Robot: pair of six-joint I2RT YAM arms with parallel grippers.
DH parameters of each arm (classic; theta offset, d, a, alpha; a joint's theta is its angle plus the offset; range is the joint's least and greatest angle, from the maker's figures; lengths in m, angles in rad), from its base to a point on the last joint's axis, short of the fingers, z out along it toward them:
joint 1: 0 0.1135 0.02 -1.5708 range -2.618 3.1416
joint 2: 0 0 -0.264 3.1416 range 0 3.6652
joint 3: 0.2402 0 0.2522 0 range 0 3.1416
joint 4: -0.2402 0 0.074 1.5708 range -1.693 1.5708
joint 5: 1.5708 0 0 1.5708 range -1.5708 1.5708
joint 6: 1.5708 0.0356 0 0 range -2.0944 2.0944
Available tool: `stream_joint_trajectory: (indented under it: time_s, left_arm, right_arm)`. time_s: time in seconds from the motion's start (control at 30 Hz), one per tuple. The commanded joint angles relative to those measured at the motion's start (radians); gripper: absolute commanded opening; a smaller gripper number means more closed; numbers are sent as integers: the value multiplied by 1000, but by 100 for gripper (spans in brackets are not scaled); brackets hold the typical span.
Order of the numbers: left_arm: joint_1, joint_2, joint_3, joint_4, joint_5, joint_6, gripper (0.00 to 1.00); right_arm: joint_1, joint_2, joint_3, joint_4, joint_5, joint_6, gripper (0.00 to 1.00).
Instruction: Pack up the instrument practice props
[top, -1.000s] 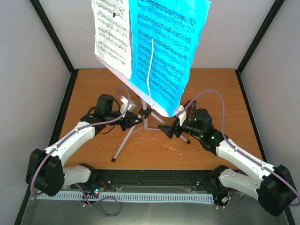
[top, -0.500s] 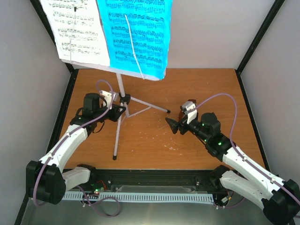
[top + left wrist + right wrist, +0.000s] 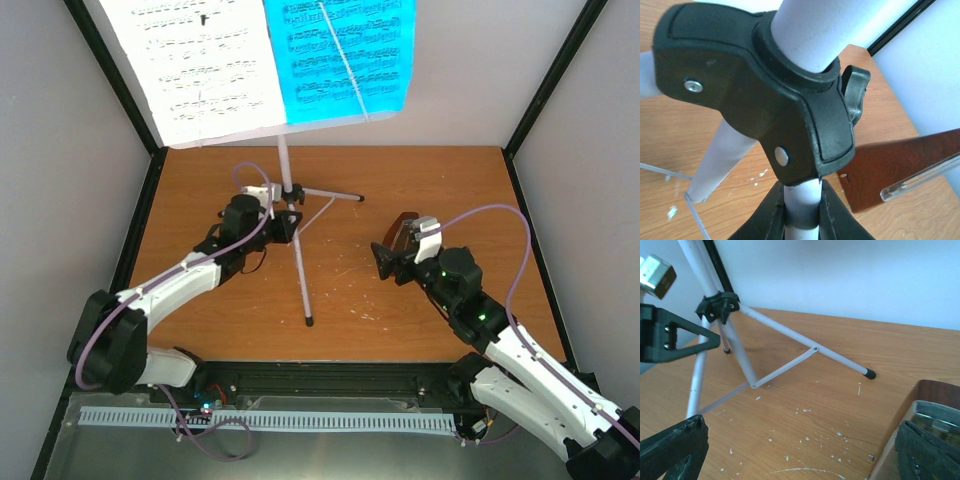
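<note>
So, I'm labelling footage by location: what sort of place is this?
Likely a robot test cell: plain white wall panels in black frame posts enclose a wooden table with two arms bolted on and a white music stand.

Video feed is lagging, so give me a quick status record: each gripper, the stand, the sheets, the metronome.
left gripper: shut on the music stand, on its tube by the black leg hub
right gripper: open, holding nothing
music stand: legs spread, both sheets on its desk
white sheet: left side in the top view
blue sheet: right side
metronome: close beside the right gripper, not gripped
</note>
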Motion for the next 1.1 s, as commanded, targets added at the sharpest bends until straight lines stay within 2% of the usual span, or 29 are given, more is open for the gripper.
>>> stream_joint_trajectory:
  time_s: [0.0,0.07,0.17,0.2,0.23,0.43,0.53,0.67,0.7,0.83,0.97,1.07]
  left_arm:
    - [-50,91,93,69,-2,-147,10]
    - [-50,100,100,73,24,-126,31]
    - [-47,62,72,75,-4,-64,80]
    - [-37,41,59,65,-24,-50,91]
    - [-21,14,39,62,-33,-39,98]
    - [202,-175,-120,47,116,-17,99]
    - [377,-270,-175,18,244,-36,99]
    - [655,-404,-207,-35,422,-89,99]
    - [687,-435,-190,-64,433,-81,99]
    - [707,-519,-5,-235,330,9,100]
    - [708,-571,180,-309,223,73,99]
    - [707,-583,312,-346,195,110,99]
  right_arm:
    - [-1,-47,43,-77,58,80,100]
    - [-1,-51,72,-122,42,93,100]
    - [-2,-45,120,-154,0,106,100]
    - [-2,-43,135,-156,-16,112,100]
    - [-2,-42,145,-151,-36,118,100]
    - [-1,51,237,-122,-212,145,99]
    - [13,146,317,-125,-381,148,93]
    - [167,243,452,-183,-353,86,90]
    - [198,269,489,-193,-342,73,89]
    - [231,343,636,-208,-397,72,87]
    - [235,437,827,-272,-417,53,85]
    - [235,504,974,-306,-433,40,85]
